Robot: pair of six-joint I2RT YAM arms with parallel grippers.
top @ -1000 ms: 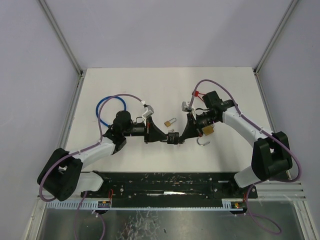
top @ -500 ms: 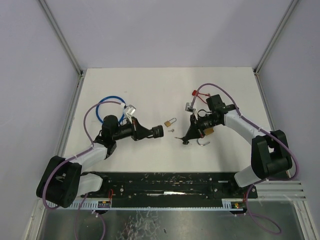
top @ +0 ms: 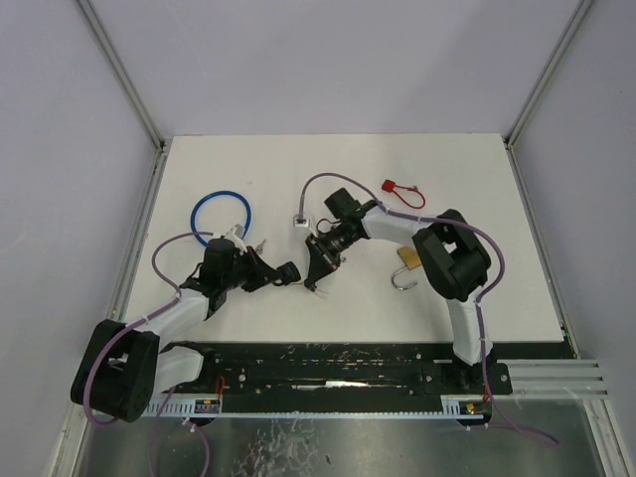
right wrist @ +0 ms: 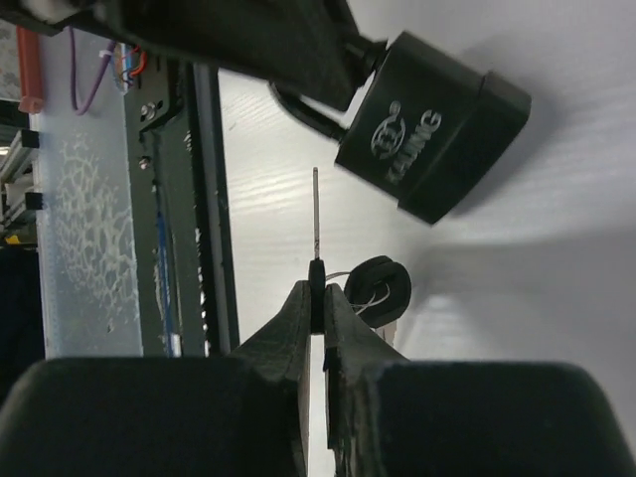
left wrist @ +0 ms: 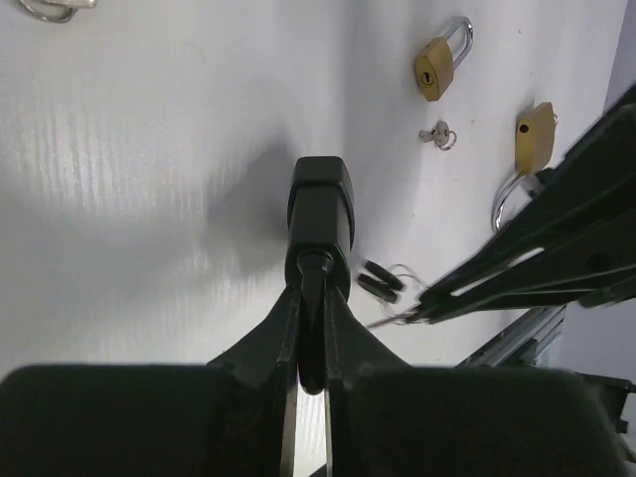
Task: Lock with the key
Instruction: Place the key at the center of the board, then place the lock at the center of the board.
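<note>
Right wrist: black padlock [right wrist: 432, 124], silver logo on its face, upper right; one key [right wrist: 315, 219] pinched in the right gripper [right wrist: 318, 298], blade pointing up, apart from the lock; one spare key [right wrist: 379, 286] hanging beside it.
Left wrist: left gripper [left wrist: 313, 283] clamped on that padlock, edge-on at centre; two brass padlocks [left wrist: 438, 68] [left wrist: 537, 134] upper right; one small loose key [left wrist: 437, 134].
Top: only one of the brass padlocks in sight, right of centre.
</note>
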